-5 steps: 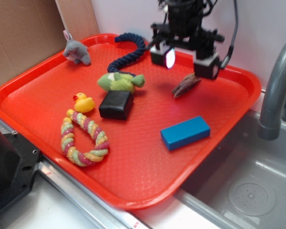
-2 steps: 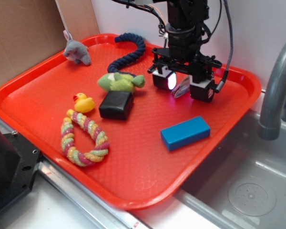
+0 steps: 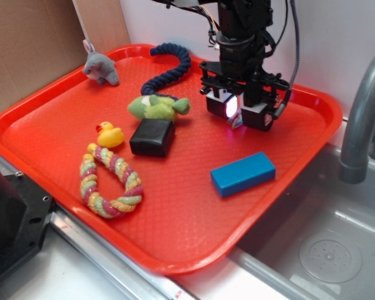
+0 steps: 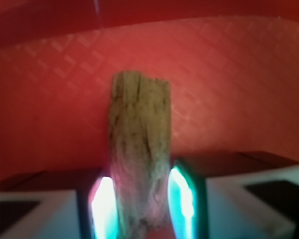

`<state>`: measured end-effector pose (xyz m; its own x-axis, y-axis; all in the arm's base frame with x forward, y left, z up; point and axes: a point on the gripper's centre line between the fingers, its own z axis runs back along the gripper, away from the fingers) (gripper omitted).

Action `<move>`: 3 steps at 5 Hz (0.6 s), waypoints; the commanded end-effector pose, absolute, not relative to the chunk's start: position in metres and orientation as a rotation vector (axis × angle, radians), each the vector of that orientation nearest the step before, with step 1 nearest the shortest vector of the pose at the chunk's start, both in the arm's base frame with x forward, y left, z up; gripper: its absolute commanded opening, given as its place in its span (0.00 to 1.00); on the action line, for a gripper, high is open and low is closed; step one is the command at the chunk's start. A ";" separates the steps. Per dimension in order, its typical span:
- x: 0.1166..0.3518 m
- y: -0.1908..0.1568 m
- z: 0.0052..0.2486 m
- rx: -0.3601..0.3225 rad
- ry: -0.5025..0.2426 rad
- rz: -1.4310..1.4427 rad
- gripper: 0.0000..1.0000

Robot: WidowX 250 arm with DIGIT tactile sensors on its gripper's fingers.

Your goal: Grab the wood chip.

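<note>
1. Arm pose: the arm comes in from the top edge of the exterior view and stands close to vertical over the far right part of the red tray (image 3: 175, 250), wrist pointing straight down, cables looping off its upper section.
2. Gripper (image 3: 240, 114): lowered to tray level, with the two finger blocks side by side and a narrow gap between them. A pinkish glow shows in that gap.
3. Wood chip (image 4: 138, 154): the wrist view shows it lying lengthwise between the two lit finger pads (image 4: 103, 204), its brown-grey grain running away from the camera and its far end resting on the tray floor beyond the fingertips.
4. Gripper state: both pads sit right against the sides of the chip, so it reads as pinching the wood chip. The wrist view is blurred at close range, so how firm the contact is cannot be confirmed.
5. In the exterior view only a small sliver of the chip (image 3: 237, 117) shows between the finger blocks.
6. Neighbours: the blue block (image 3: 243, 174) lies on the tray in front of the gripper, apart from it. The black box (image 3: 152, 137) is to the left, just below the green plush toy (image 3: 156, 107).
</note>
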<state>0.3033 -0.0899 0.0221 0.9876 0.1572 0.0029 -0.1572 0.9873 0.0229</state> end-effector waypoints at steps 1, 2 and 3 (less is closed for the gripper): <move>0.261 -0.039 0.120 0.059 -0.167 0.218 0.00; 0.224 -0.025 0.158 0.081 -0.189 0.264 0.00; 0.221 -0.022 0.167 0.045 -0.162 0.255 0.00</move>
